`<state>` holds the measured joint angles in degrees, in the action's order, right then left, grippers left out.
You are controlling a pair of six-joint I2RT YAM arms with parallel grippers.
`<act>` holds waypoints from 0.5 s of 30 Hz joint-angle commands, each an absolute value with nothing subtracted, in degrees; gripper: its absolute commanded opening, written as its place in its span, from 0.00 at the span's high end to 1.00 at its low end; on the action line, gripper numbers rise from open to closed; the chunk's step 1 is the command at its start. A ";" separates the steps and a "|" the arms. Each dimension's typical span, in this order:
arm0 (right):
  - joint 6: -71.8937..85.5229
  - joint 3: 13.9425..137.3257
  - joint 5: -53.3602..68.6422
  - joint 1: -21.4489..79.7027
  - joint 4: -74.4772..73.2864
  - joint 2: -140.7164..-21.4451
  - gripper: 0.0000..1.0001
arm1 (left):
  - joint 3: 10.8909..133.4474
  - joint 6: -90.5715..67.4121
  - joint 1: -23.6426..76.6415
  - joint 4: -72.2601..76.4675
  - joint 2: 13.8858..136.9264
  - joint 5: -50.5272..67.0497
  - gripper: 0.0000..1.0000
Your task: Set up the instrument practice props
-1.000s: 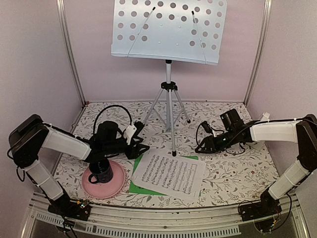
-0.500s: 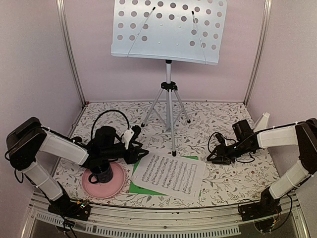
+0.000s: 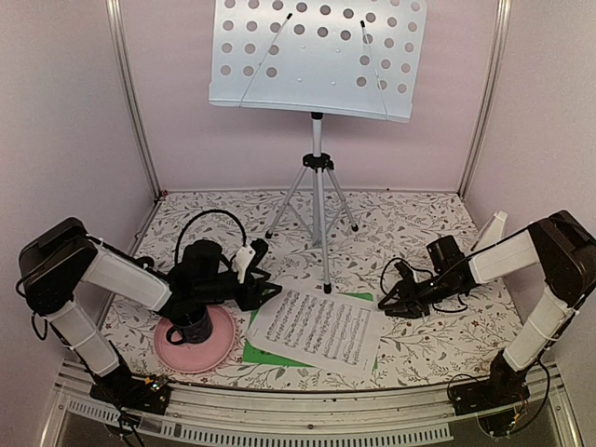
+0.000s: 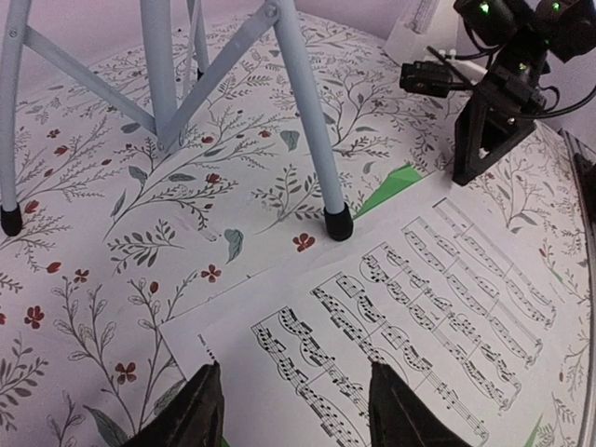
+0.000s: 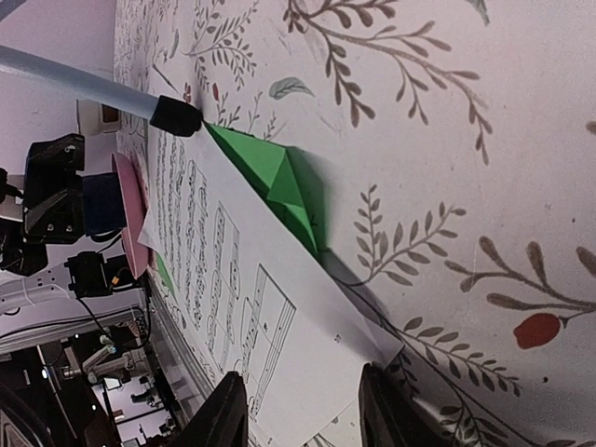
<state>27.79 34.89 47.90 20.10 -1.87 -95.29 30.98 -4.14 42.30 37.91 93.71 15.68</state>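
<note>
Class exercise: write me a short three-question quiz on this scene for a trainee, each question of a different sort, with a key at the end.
1. True or false: the white sheet of music rests on the desk of the music stand.
2. The mug stands on: A) the white sheet of music; B) the pink plate; C) the music stand.
3. Fill in: the jaws of the left gripper and the right gripper are both ____.
Key: 1 false; it lies on the table, over the green sheet of music. 2 B. 3 open.
</note>
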 commanded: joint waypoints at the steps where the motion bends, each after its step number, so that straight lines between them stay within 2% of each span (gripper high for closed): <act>1: 29.19 33.63 43.42 20.48 -4.14 -90.59 0.55 | 31.79 -5.05 43.65 39.65 95.22 14.68 0.47; 8: 28.03 35.06 34.63 20.02 -12.56 -85.71 0.45 | 31.62 -6.63 43.83 38.54 95.16 13.33 0.47; 15: 30.72 33.54 39.62 20.57 -4.19 -93.17 0.53 | 31.88 -8.25 44.03 39.69 97.70 14.31 0.49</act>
